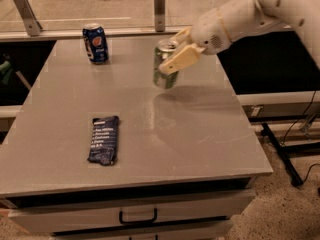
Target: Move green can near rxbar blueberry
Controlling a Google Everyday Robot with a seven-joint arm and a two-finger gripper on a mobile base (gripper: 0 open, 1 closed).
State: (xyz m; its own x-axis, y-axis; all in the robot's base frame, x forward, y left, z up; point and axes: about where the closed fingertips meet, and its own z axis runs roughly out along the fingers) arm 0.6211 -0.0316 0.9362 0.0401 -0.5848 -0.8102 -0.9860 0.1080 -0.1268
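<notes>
We see the cream two-finger gripper (169,55) clamped on the pale green and silver aluminium drink can (164,79), a finger on either side, over the grey rectangular counter (200,134) toward its far right corner; the can leans slightly, and we cannot tell whether its base touches the surface. The flat dark navy-blue rxbar blueberry wrapper (104,140) lies well apart, near the front left edge; a dark blue Pepsi can (95,43) stands upright by the far left corner.

Dim warm light, soft blur, table (215,139) glare, shadow below end effector (168,55) at table's back
</notes>
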